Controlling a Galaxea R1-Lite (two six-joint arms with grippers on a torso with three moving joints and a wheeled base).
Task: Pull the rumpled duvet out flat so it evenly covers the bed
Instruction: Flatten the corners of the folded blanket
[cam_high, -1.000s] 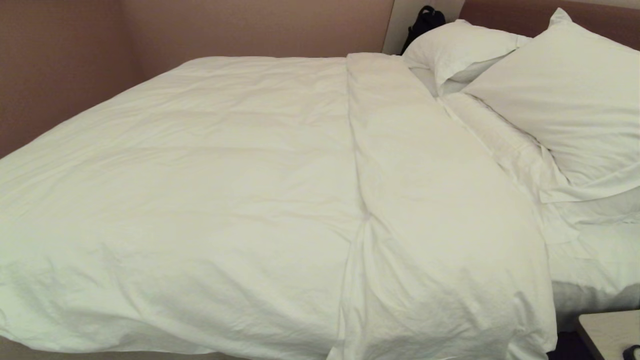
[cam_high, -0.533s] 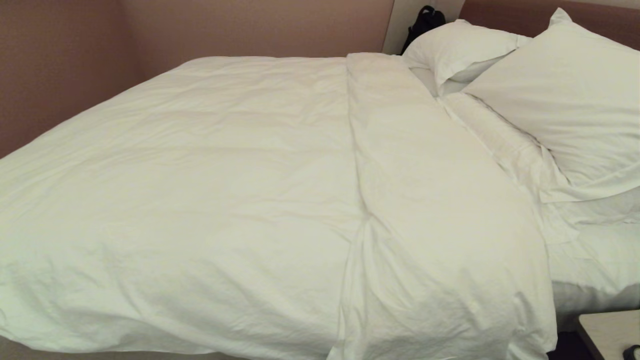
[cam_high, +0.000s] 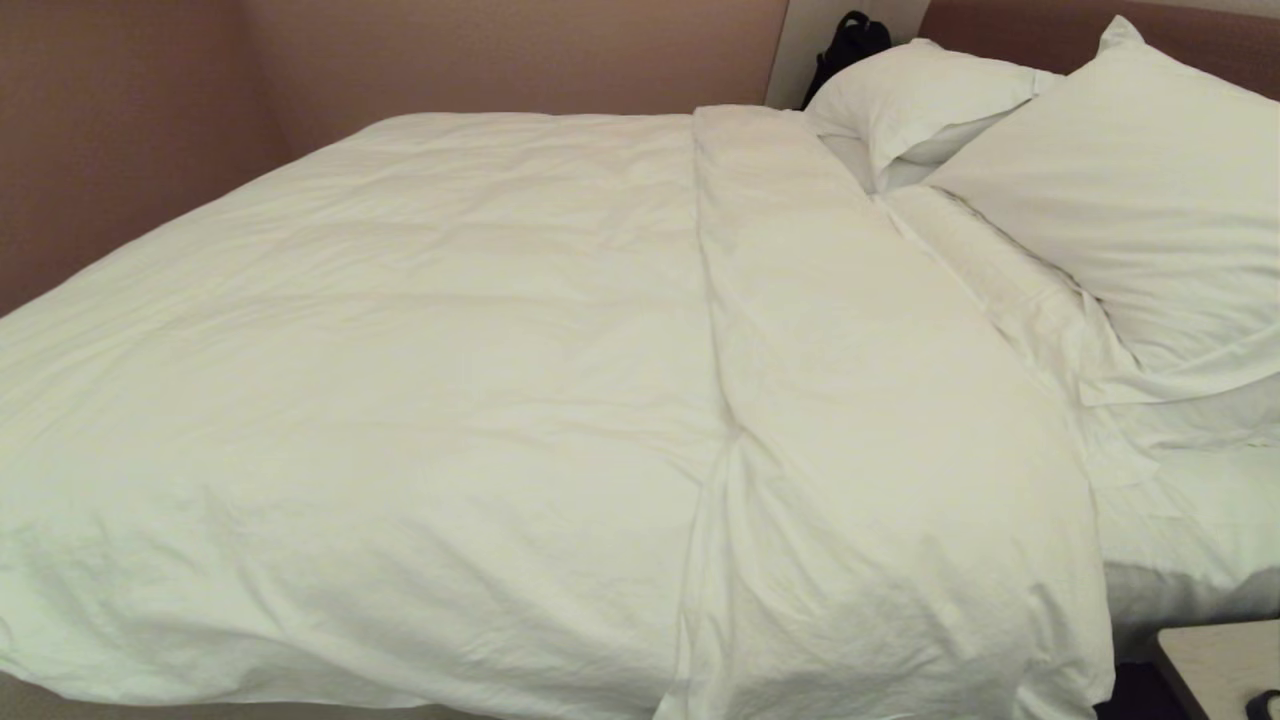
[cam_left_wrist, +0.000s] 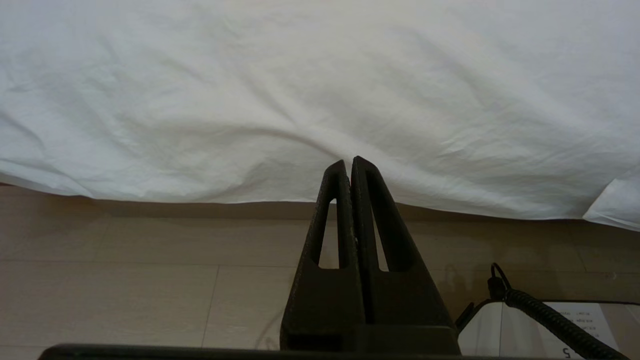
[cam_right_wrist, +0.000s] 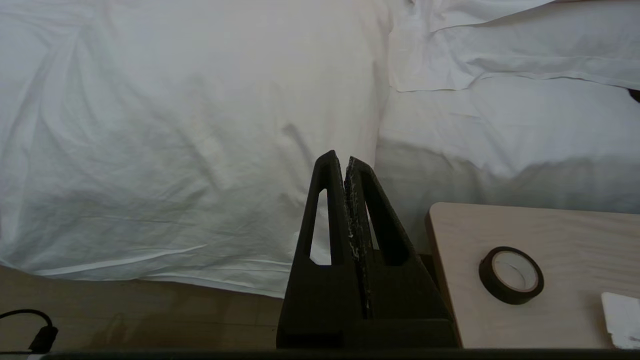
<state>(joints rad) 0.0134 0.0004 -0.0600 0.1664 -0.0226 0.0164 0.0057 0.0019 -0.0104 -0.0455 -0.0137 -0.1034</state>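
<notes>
Lying spread over most of the bed (cam_high: 1180, 520), the duvet (cam_high: 420, 380) hangs just ahead of the closed, empty left end effector (cam_left_wrist: 349, 161) and right end effector (cam_right_wrist: 340, 156), with a doubled band near the pillows (cam_high: 1130, 200) left to flatten.

Head camera looks down across the duvet (cam_high: 450, 400); both wrist cameras face its near hanging edge from low.

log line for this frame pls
duvet: spread over bed, near edge overhangs floor | left pincer: shut, empty, at near edge | right pincer: shut, empty, beside nightstand
</notes>
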